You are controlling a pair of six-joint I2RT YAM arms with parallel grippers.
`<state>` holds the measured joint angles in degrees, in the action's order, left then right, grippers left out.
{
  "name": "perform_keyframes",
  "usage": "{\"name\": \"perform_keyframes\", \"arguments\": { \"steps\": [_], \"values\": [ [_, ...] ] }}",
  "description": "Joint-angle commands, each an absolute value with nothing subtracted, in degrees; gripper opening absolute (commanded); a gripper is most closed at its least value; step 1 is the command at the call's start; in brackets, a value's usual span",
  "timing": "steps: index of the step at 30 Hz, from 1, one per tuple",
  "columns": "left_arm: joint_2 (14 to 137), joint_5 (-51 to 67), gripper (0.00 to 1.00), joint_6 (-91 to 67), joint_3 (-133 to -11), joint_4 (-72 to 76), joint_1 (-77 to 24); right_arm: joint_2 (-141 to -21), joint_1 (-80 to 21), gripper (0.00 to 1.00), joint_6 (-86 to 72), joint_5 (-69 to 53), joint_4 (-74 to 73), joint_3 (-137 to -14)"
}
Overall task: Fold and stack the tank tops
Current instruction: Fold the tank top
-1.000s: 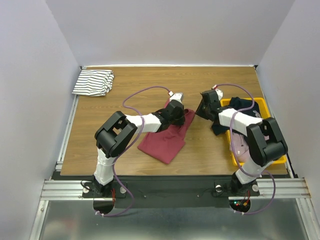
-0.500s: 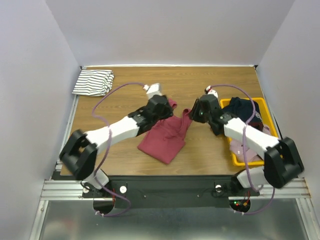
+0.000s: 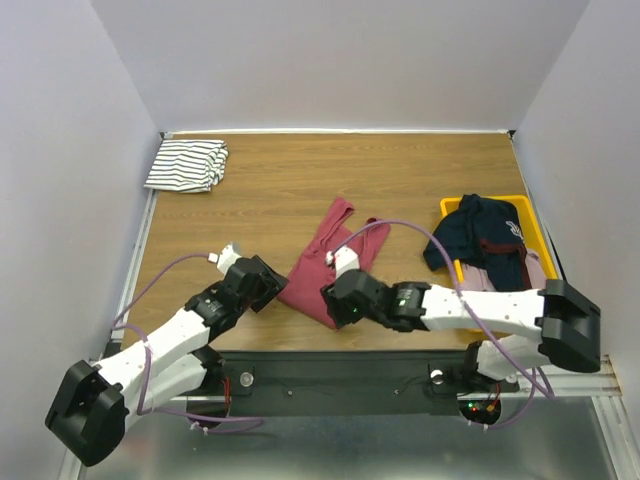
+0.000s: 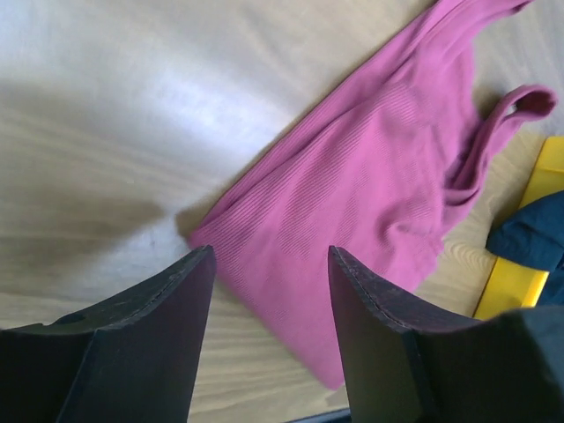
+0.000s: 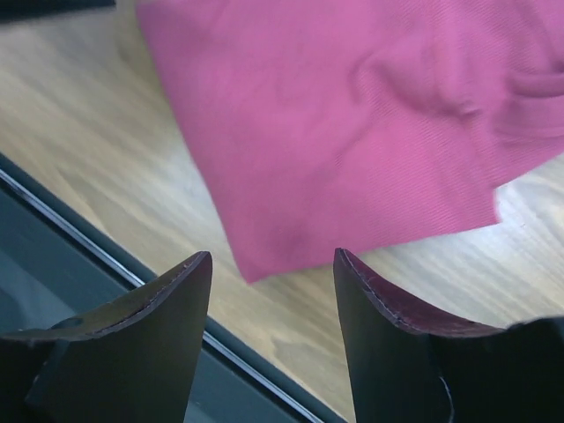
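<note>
Both grippers have swung back from the straps of the red tank top [image 3: 325,262] to its near hem; it is lying in the middle of the table [image 3: 400,170]. The left gripper [image 4: 270,257] and right gripper [image 5: 271,261] are hanging open, holding nothing. Each should be pinching one hem corner, then lifting evenly together.

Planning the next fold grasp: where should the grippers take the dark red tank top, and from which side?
Take the dark red tank top by its two near hem corners: left gripper from the left, right gripper from the near-right. The cloth lies flat there, with both corners jutting onto the bare table; the far straps look twisted.
</note>
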<state>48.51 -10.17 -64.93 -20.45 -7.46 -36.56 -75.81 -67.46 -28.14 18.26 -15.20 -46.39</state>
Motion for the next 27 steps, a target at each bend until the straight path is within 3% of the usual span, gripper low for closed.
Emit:
{"name": "perform_keyframes", "arguments": {
  "steps": [1,16,23,27],
  "values": [
    [48.07,-4.76,0.65,-70.75,-16.88,-3.08,-36.21,-80.24,-73.46,0.63,-22.77,27.14,-18.36,-50.97],
    [47.81,-7.91,0.57,-76.38,-13.80,-3.17,-35.95,-92.29,-82.09,0.57,-18.81,33.48,-22.67,-57.04],
    [53.51,-8.52,0.51,-75.15,-13.97,-0.26,-35.68,-96.15,-82.53,0.56,-19.42,37.70,-24.26,-57.39],
    [55.81,-9.40,0.41,-74.97,-14.33,1.23,-35.60,-97.73,-82.53,0.48,-19.25,37.97,-24.35,-57.92]
  ]
}}
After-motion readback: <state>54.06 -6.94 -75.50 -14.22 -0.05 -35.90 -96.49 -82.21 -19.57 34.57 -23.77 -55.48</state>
